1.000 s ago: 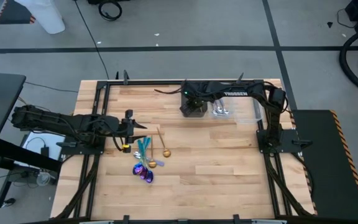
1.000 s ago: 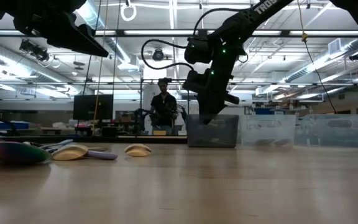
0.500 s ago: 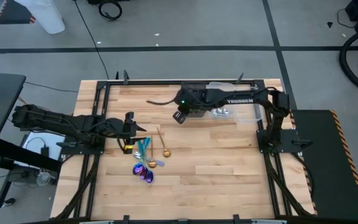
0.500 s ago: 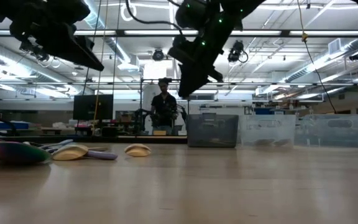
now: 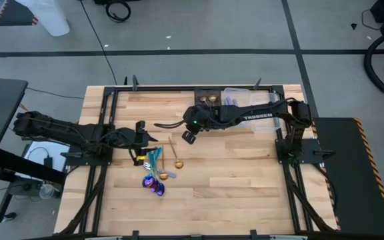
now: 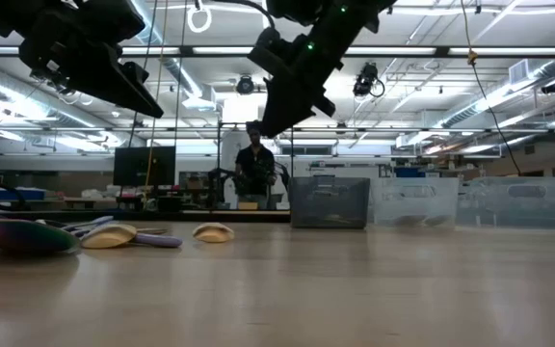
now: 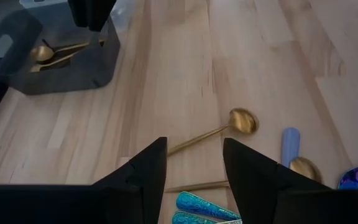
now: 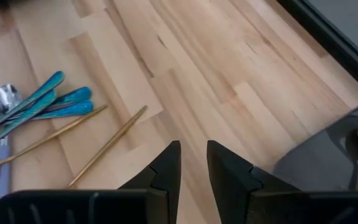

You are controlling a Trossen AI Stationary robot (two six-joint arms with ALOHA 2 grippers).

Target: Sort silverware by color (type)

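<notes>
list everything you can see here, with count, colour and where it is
gold spoons: two loose on the wood, plus some in the dark bin
teal utensils: several, in the pile near the table's left side
purple-rainbow spoons: at least one, front of the pile
dark bin: one, back of the table
clear bins: right of the dark bin, count unclear
table: one, light wood
person: one, in the room beyond
left claw: open, over the pile
right claw: empty, above mid-table between bins and pile
</notes>
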